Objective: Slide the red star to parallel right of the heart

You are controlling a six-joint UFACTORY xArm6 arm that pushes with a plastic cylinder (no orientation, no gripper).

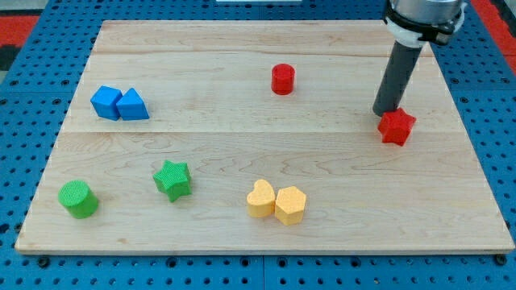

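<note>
Red star (397, 127) touching my tip (384, 112), lower-rt.

A red cylinder (283, 79) stands near the top edge of the wooden board (242, 40), a little right of the middle. Toward the left edge, two blue blocks touch side by side: a blue cube-like block (106, 102) and, on its right, a blue triangular block (133, 105). A green cylinder (78, 199) sits in the bottom-left corner. To its right, apart from it, lies a green star (173, 179). A yellow hexagonal block (290, 205) rests near the bottom edge, about midway along it.
</note>
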